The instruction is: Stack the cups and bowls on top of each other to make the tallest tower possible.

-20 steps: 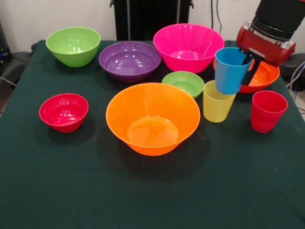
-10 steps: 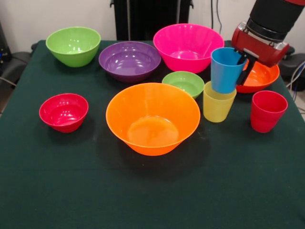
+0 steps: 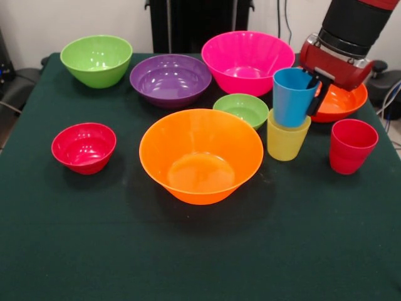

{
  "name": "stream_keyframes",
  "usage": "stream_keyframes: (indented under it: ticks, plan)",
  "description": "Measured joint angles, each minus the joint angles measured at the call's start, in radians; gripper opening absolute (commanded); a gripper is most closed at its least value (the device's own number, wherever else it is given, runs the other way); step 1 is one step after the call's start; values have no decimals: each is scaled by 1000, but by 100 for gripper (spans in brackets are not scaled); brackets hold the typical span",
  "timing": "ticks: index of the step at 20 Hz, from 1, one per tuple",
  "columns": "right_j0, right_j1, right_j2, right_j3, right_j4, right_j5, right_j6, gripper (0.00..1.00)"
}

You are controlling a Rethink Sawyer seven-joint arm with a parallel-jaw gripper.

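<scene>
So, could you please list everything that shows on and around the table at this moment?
big orange bowl: one, orange, middle of the table
pink bowl: one, pink, far side
purple bowl: one, purple, left of the pink one
lime green bowl: one, far left corner
small green bowl: one, between the orange and pink bowls
small red bowl: one, left side
red-orange bowl: one, right, partly behind the gripper
yellow-green cup: one, upright, right of centre
blue cup: one, held at the yellow-green cup's mouth
red cup: one, upright, right edge
table: one, dark green cloth
gripper: one, red and black, shut on the blue cup's rim
</scene>
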Motion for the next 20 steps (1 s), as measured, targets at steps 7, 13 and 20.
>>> stream_keyframes:
  ticks: [7, 13, 20]
  plan:
    - [0, 4, -5, 8, 0, -25, 0, 0]
    - [0, 11, -11, 9, 3, -25, 0, 0]
    - [-1, 32, -14, 8, 5, -25, 0, 0]
